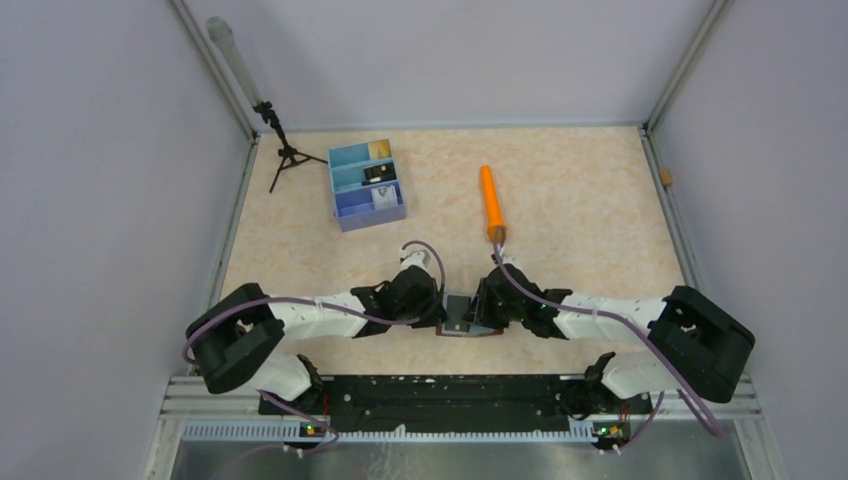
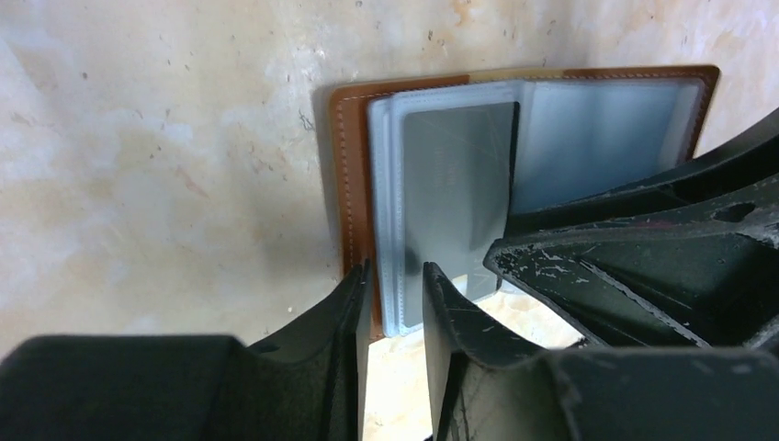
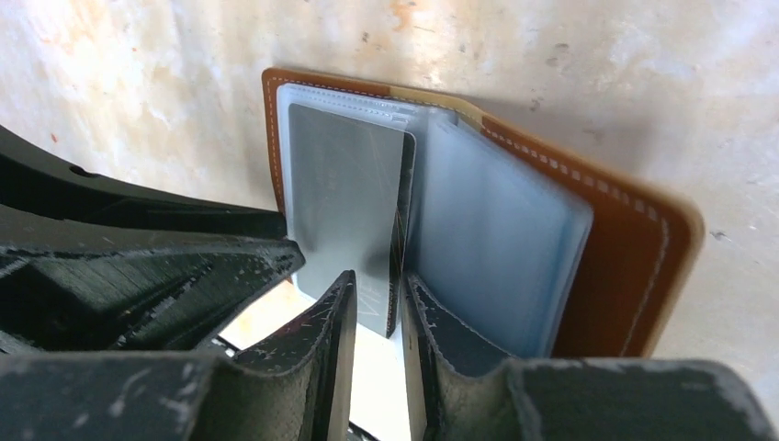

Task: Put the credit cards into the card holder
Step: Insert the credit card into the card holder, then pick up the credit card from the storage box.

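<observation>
The brown leather card holder point(image 1: 462, 322) lies open on the table between both grippers, its clear plastic sleeves facing up. A silvery grey card point(image 2: 455, 184) sits partly inside a sleeve, and it also shows in the right wrist view point(image 3: 344, 193). My right gripper point(image 3: 378, 280) is slightly open, its fingertips on either side of the card's near end without clamping it. My left gripper point(image 2: 397, 274) is slightly open at the near edge of the sleeves and leather cover point(image 2: 354, 165). In the top view the left gripper point(image 1: 437, 310) and right gripper point(image 1: 487, 300) face each other across the holder.
A blue three-compartment tray point(image 1: 368, 218) at the back left holds a tan-gold card point(image 1: 377, 150), a black card point(image 1: 375, 173) and a white card point(image 1: 383, 197). An orange stick-like object point(image 1: 491, 200) lies behind the right gripper. A small black tripod point(image 1: 285, 155) stands at the back left corner.
</observation>
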`<state>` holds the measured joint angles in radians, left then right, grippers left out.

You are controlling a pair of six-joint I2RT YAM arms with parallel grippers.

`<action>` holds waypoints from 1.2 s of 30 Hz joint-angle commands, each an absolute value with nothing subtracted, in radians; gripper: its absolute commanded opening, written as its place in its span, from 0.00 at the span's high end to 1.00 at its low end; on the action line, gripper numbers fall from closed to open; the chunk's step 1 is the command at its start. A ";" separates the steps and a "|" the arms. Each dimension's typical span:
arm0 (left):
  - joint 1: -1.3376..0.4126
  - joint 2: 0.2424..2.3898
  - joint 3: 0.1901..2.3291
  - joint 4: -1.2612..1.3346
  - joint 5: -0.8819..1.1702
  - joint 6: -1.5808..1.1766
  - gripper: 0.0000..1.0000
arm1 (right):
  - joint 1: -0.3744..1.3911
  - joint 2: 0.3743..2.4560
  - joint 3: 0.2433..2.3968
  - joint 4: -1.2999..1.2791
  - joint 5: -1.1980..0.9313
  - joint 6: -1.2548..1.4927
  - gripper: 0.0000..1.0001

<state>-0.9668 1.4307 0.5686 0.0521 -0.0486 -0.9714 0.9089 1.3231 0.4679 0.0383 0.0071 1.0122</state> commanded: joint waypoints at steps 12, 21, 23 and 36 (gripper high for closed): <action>-0.754 1.154 0.779 -0.422 -0.114 -0.689 0.15 | 0.838 1.077 0.605 -0.168 0.139 0.861 0.47; -0.318 1.308 1.103 -0.450 0.013 -0.356 0.07 | 0.720 0.977 0.555 -0.150 0.022 0.777 0.40; -0.249 1.387 1.186 -0.429 0.070 -0.325 0.07 | 0.708 0.973 0.542 -0.130 0.004 0.774 0.40; -0.106 1.921 1.644 -0.386 0.239 -0.174 0.17 | 0.672 1.020 0.502 -0.037 -0.112 0.775 0.41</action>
<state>-0.0998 1.8271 1.5299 -0.4011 0.1574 -0.2535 0.6903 1.0031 0.5175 -0.0990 -0.0696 0.7849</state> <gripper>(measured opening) 0.840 0.596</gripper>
